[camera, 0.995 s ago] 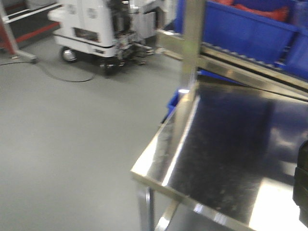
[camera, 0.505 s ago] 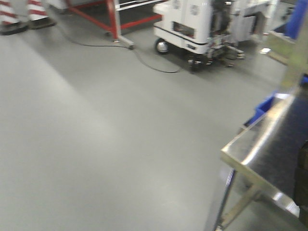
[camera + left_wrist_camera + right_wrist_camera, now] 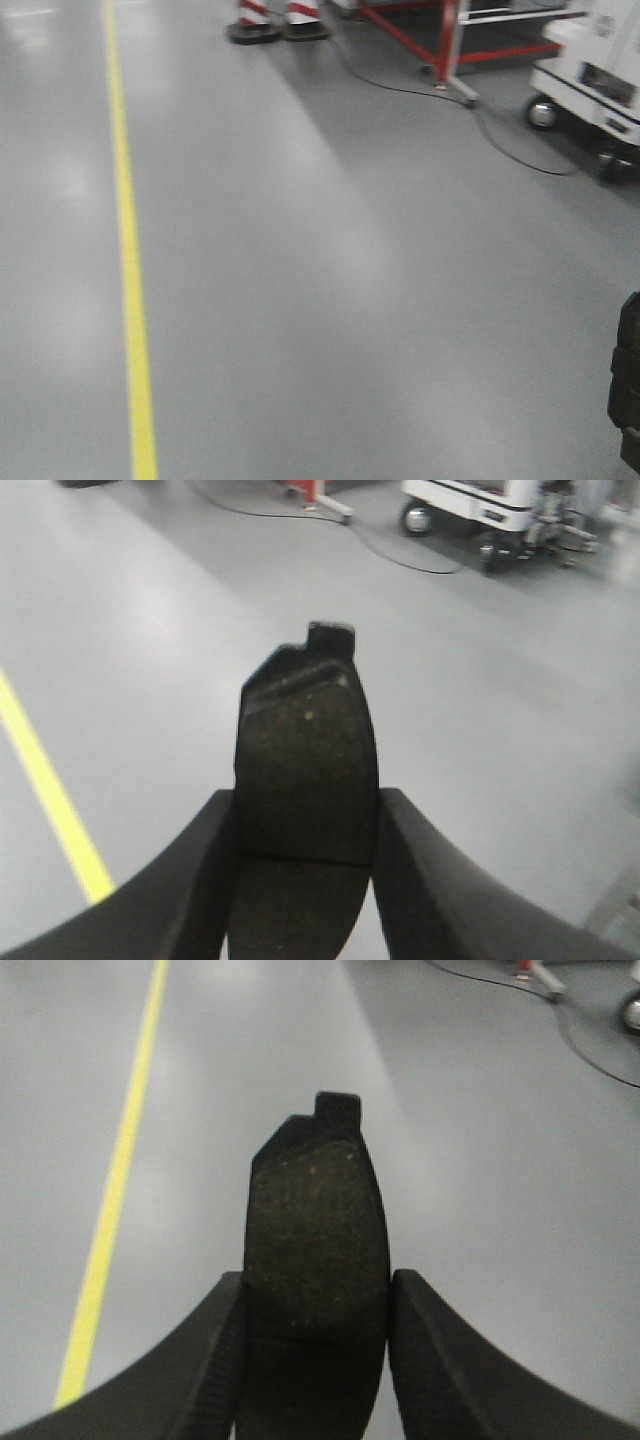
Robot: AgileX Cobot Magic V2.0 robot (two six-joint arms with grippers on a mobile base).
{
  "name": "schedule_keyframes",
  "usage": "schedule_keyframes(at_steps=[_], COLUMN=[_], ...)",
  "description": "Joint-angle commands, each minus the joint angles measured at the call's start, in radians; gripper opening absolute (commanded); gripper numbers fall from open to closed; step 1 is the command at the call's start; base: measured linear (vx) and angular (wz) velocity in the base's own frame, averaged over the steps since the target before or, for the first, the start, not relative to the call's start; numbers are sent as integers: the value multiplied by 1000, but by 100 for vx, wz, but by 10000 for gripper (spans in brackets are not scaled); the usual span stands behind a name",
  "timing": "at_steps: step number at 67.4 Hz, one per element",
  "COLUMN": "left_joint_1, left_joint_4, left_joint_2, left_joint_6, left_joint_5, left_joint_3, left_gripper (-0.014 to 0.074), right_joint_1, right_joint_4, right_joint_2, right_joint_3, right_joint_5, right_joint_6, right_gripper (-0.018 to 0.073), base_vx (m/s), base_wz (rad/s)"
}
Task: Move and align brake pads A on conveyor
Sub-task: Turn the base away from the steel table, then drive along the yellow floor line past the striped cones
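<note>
Your left fingers (image 3: 195, 880) pinch a brake pad A (image 3: 305, 740) by its long edges, notched end pointing away; your right fingers (image 3: 430, 1360) pinch a second brake pad A (image 3: 315, 1210) likewise. Both are held above grey floor (image 3: 350, 300) marked by a yellow line (image 3: 127, 250).

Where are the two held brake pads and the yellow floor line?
left-held brake pad (image 3: 305, 770): left wrist view, speckled face.
right-held brake pad (image 3: 315, 1240): right wrist view, face centre.
yellow floor line (image 3: 128, 260): front view, mid-stripe.
</note>
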Motion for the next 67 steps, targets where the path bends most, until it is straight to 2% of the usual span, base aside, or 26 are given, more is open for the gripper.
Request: schedule_keyframes(at_steps=[1,26,67], left_joint_1=[-2,-2,-2], left_joint_4=[3,3,3], left_joint_2=[11,11,11], left_joint_6=[0,0,0], left_joint_5=[-93,-93,-93], left_joint_3=[-29,-29,-29], left_gripper=[-6,-6,-6], right_joint_1=[-4,-4,-4], right_joint_4=[-11,-11,-10], right_joint_2=[3,3,3], right_joint_3=[-32,-32,-32], right_joint_5=[-93,-93,-92], right_joint_6=[-11,-11,-11], right_gripper=[-4,-4,-4], base_vx=[-6,0,21], base_wz=[83,63,22])
